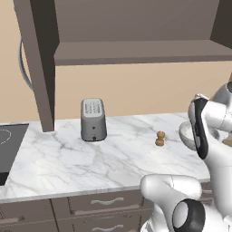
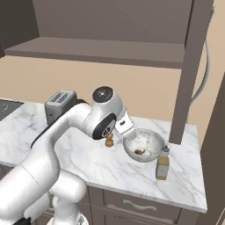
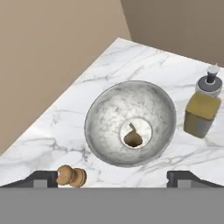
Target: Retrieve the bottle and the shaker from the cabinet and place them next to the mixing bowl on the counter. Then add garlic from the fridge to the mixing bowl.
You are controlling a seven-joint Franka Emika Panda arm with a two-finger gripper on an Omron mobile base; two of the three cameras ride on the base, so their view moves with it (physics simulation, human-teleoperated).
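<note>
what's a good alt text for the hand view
Looking down into a speckled mixing bowl on a marble counter, a small brown item at its bottom. A bottle stands on one side, a wooden shaker on the other, between open finger tips.

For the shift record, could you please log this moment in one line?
gripper: open, above speckled grey-white bowl | brown garlic: in bowl | brown wooden shaker, glass bottle: beside bowl

Even, bright rendered light; soft shadows
</note>
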